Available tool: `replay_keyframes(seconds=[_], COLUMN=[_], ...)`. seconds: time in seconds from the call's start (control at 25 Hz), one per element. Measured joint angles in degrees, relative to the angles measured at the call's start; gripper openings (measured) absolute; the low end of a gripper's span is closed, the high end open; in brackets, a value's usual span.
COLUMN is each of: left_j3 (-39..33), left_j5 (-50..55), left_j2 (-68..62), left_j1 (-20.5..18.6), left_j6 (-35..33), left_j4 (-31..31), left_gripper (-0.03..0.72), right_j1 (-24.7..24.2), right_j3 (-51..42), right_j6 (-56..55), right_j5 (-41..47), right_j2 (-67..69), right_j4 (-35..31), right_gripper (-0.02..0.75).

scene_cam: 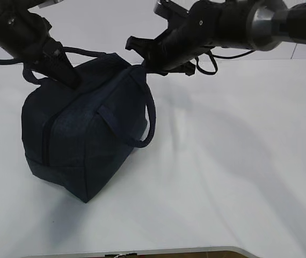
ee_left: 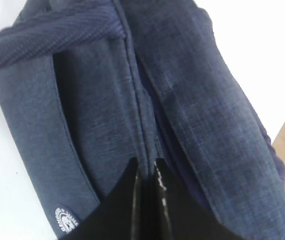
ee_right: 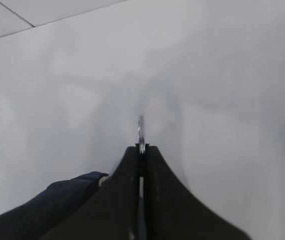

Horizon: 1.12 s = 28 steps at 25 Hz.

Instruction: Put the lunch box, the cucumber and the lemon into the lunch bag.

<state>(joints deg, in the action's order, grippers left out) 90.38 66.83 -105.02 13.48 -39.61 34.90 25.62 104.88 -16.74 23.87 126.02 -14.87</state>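
Lunch bag [scene_cam: 83,140] sits zipped on the white counter [scene_cam: 228,177], left side | box, cucumber, lemon nowhere in sight, so probably packed, just closing left | left pincer [ee_left: 146,172] pinched shut on the top seam | right pincer [ee_right: 141,150] clamped on the zipper pull [ee_right: 140,131]

Left arm enters from upper left, angled down-right. Left gripper [scene_cam: 72,80] [ee_left: 147,167] pressed on bag top; fingers closed together, fabric seam pinched between tips. Right arm enters from upper right, reaching across toward centre, wrist roughly level. Right gripper [scene_cam: 142,65] [ee_right: 141,148] at bag's top right corner; fingers closed, thin metal piece clamped between tips and sticking out past them.
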Motion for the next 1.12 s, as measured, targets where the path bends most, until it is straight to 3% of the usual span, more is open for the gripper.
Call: replay_keyframes(seconds=[0.24,0.48,0.76,1.12], left_j3=[0.00,0.00,0.00,0.00], left_j5=[0.48,0.86,2.03,1.92], left_j2=[0.00,0.00,0.00,0.00], left_j1=[0.00,0.00,0.00,0.00], left_j6=[-1.32,-2.13,-2.50,-2.60], left_j4=[0.45,0.68,0.87,0.92], left_gripper=[-0.015,-0.015,-0.015,-0.015], right_j1=[-0.36,-0.58,-1.06,-1.38], right_j3=[0.38,0.65,5.89,6.52], right_j6=[0.00,2.48,11.77,12.53], right_j5=[-0.05,2.48,9.23,10.14], right_j2=[2.29,3.33,3.42,6.09], right_j4=[-7.64,-10.02,-8.32,-8.00], right_gripper=[0.005,0.005,0.005,0.005])
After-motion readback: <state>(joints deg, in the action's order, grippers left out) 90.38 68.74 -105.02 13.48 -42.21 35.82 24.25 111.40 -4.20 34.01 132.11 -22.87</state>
